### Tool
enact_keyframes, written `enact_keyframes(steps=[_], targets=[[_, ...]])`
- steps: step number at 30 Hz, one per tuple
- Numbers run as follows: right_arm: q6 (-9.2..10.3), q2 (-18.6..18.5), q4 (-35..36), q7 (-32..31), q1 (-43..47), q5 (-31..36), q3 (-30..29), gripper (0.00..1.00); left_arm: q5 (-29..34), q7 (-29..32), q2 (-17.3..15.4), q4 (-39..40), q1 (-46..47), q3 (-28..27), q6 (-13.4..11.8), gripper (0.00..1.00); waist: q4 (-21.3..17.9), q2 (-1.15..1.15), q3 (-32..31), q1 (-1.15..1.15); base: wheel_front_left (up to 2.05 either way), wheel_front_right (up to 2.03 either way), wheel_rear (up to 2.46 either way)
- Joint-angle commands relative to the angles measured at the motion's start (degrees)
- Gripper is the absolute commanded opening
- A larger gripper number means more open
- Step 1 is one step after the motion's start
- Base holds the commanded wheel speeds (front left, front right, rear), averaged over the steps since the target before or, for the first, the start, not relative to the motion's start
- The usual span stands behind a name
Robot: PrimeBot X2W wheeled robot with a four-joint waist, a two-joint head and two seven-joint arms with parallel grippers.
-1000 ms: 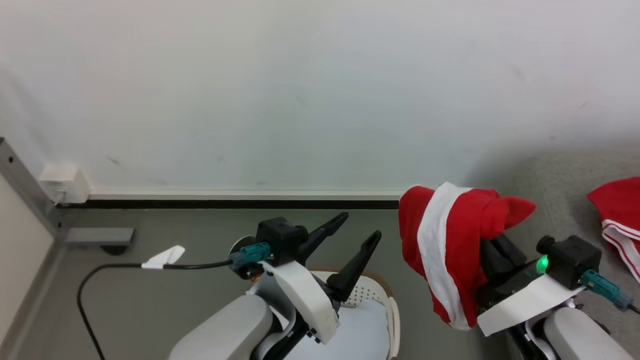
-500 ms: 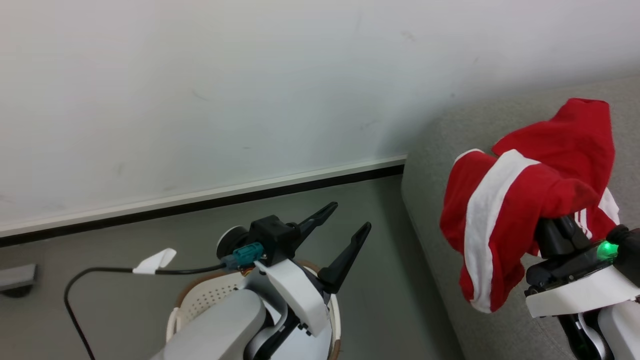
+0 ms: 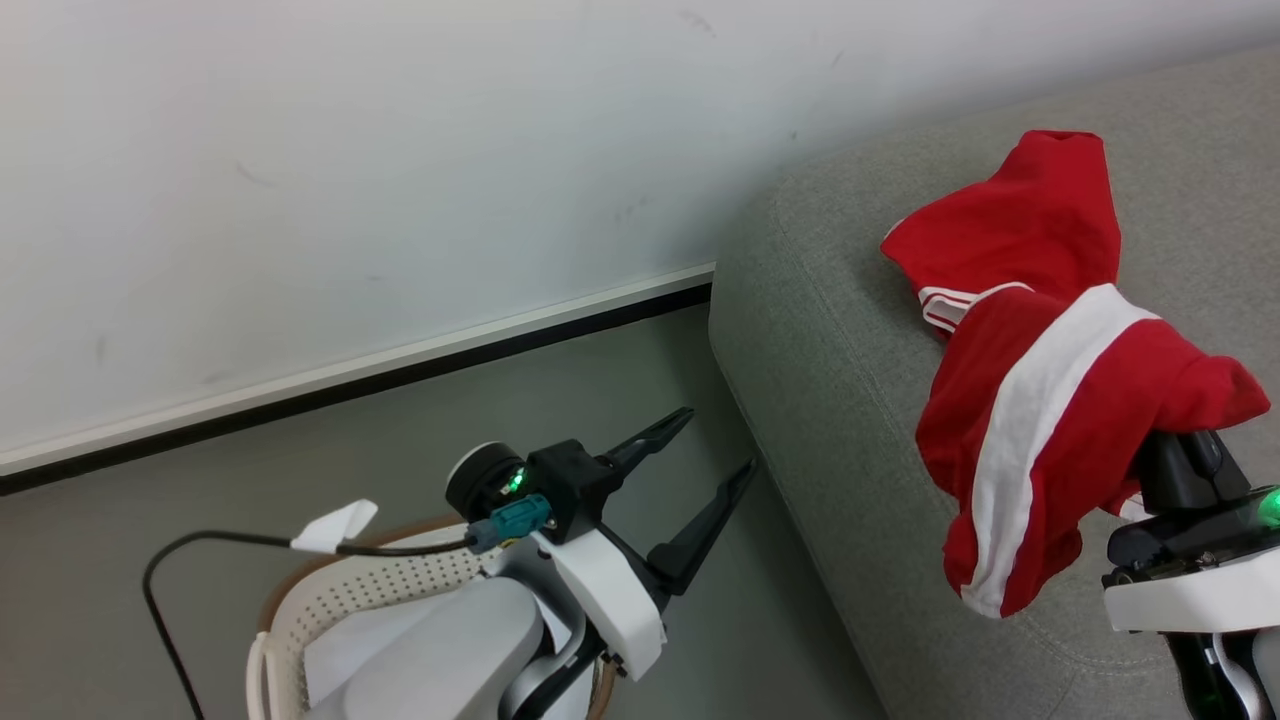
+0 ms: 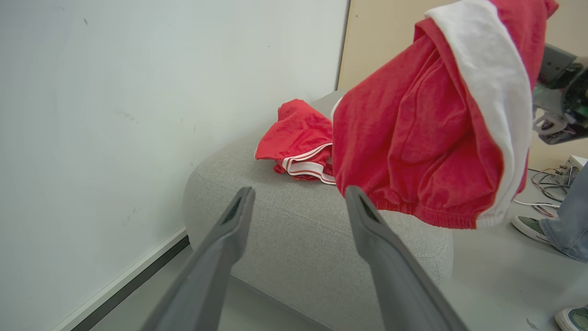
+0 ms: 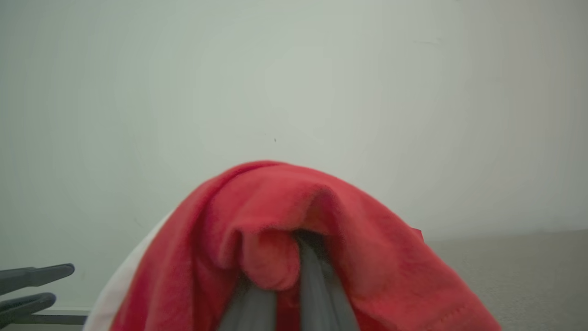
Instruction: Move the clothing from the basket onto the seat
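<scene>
My right gripper (image 3: 1185, 462) is shut on a bright red garment with a broad white band (image 3: 1040, 420), which hangs draped over its fingers above the grey seat (image 3: 830, 330). In the right wrist view the cloth (image 5: 275, 220) covers the gripper (image 5: 287, 294) and hides its fingertips. A second red garment with striped trim (image 3: 1020, 220) lies on the seat behind it, also seen as a red heap (image 4: 298, 138) in the left wrist view. My left gripper (image 3: 715, 442) stands open and empty above the cream perforated basket (image 3: 370, 590) at the lower left.
A pale white sheet (image 3: 335, 645) lies in the basket. A black cable with a white tag (image 3: 330, 525) runs over the grey floor. The white wall with a dark baseboard (image 3: 450, 360) stands behind. A person's shoe (image 4: 533, 227) and loose cables (image 4: 546, 184) are beyond the seat.
The head camera has swung right, bringing the seat into fuller view. My right gripper has carried the red garment over the seat. The left gripper stays open by the basket.
</scene>
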State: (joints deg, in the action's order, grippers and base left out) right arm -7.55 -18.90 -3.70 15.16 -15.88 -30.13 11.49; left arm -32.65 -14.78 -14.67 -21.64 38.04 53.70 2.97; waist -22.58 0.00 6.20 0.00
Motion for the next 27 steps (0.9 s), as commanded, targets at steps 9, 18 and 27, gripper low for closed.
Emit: enact_keyframes(steps=[9, 18, 27], targets=[[0.13, -0.07, 1.20, -0.03, 0.95, 0.90, -2.39, 0.00, 1.62, -0.37, 0.63, -0.98, 1.01, -0.05, 0.84, 1.00, 0.55, 0.00, 1.22, 0.00, 0.00, 0.00, 0.00], [0.13, -1.46, 1.03, -0.03, -2.29, -0.31, -8.79, 0.00, 2.66, 0.40, 0.46, 0.86, 4.40, 0.29, 1.25, 1.00, 3.71, 0.00, 7.33, 0.00, 0.00, 0.00, 0.00], [0.13, -5.37, -3.53, -0.04, -7.35, -0.85, -22.10, 0.00, 4.19, 1.91, -0.59, 4.22, 8.67, 0.04, 1.00, 1.00, 7.91, 0.00, 17.20, 0.00, 0.00, 0.00, 0.00]])
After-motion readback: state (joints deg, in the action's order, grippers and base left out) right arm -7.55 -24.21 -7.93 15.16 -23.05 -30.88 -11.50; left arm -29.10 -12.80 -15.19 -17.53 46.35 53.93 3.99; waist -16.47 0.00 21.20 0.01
